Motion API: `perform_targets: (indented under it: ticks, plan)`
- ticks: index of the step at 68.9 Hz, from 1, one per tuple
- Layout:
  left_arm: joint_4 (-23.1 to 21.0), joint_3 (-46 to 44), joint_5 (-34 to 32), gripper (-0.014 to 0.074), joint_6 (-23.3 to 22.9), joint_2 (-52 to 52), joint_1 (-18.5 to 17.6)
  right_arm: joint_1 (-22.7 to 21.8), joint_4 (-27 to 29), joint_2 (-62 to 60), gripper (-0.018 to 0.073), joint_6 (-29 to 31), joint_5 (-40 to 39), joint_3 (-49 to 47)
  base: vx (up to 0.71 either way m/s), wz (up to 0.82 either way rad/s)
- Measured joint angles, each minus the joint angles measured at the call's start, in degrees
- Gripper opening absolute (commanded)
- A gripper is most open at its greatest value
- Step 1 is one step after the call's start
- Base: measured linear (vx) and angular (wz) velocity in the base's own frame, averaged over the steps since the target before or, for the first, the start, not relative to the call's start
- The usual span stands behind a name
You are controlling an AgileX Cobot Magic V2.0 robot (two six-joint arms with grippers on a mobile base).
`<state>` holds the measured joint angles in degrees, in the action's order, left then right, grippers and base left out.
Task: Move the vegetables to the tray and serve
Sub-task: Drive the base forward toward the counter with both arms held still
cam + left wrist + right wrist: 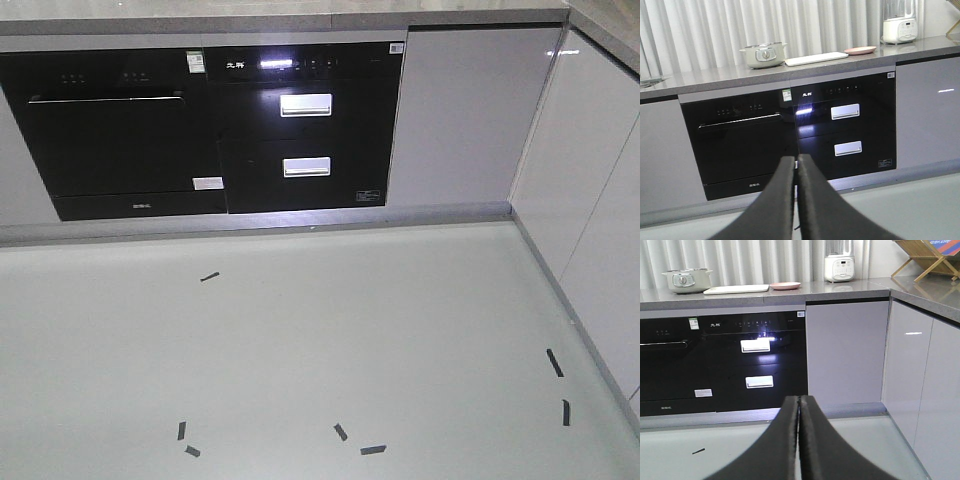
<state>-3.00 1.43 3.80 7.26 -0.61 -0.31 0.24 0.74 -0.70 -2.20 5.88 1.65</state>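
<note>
**Both arms empty, well back from the worktop; the job looks barely begun.**

The left fingers (781, 200) are pressed together with nothing between them. The right fingers (785, 440) are the same. Both point level, a little above worktop height, well short of the dark oven fronts (740, 145). On the far worktop (715, 77), from left to right, sit a pot (763, 54), the flat white tray (816, 58), a pink plate (860, 50) just beside the tray's right end, and a blender (899, 22). The lettuce cannot be made out from here, so I cannot tell whether it lies on the plate. From this low angle nothing shows on the tray. By my reading every step is still to do: getting near the worktop, lifting the leaf onto the tray, then serving.
</note>
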Motion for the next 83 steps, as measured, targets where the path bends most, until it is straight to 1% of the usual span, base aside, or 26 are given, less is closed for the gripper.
perform_targets:
  ticks: [83]
  plan:
    - [0.0,0.0,0.0,-0.0006,0.0,0.0,0.0,0.0,0.0,0.0,-0.0004,0.0,0.0,0.0,0.05,0.04]
